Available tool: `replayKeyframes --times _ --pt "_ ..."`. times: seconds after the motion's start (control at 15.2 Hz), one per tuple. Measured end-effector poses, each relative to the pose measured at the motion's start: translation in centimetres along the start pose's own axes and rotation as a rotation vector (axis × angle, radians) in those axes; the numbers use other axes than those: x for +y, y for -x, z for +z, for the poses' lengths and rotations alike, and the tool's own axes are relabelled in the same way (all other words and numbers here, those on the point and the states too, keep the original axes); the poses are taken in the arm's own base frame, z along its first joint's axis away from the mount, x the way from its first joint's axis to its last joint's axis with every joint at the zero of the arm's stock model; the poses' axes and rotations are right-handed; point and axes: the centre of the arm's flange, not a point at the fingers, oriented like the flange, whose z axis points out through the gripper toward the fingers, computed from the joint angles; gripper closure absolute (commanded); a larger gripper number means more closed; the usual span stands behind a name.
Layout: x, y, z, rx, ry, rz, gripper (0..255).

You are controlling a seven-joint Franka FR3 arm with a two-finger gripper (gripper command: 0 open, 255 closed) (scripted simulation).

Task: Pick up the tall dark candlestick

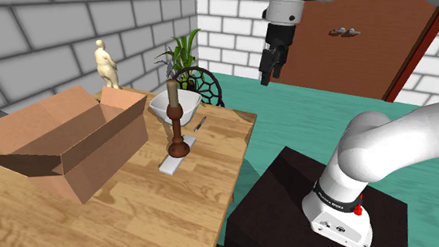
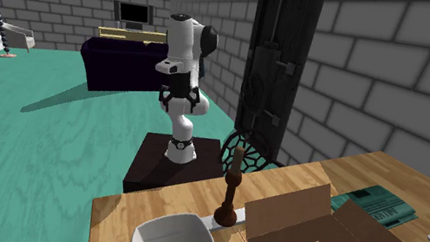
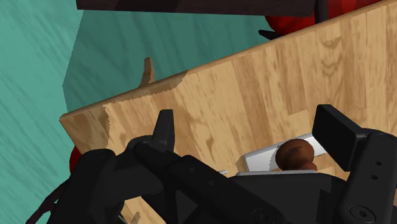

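Hangs high off the edge of the wooden table (image 1: 153, 215) with gripper (image 1: 270, 68) fingers wide apart, clasping nothing. Targets the tall dark candlestick (image 1: 177, 121) upright on a white slab (image 1: 168, 168), just beside a white bowl (image 1: 187, 103), near a cardboard box (image 1: 96, 160). Could clip the thin stem descending and topple it, or knock the bowl, seemingly close but hard to judge

The table (image 1: 153, 215) is showing pale wood grain with a smooth finish, and the tall candlestick (image 1: 176, 123) is reading as dark brown turned wood with a slight sheen. The open box (image 1: 64, 142) is looking like matt brown cardboard; the bowl (image 1: 190, 103) is appearing smooth and plain white. The gripper (image 1: 268, 78) is showing matt black.
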Motion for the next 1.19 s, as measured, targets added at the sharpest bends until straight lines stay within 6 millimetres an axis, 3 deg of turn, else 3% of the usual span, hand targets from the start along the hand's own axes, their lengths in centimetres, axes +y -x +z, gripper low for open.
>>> replayKeyframes --times 0.13,0.4,1.19 --pt "-0.4 -0.1 0.3 0.009 0.001 0.007 0" --pt "-4.0 -1.7 2.0 0.077 0.005 0.059 0" --pt "-14.7 -9.6 7.6 0.318 0.019 0.242 0"
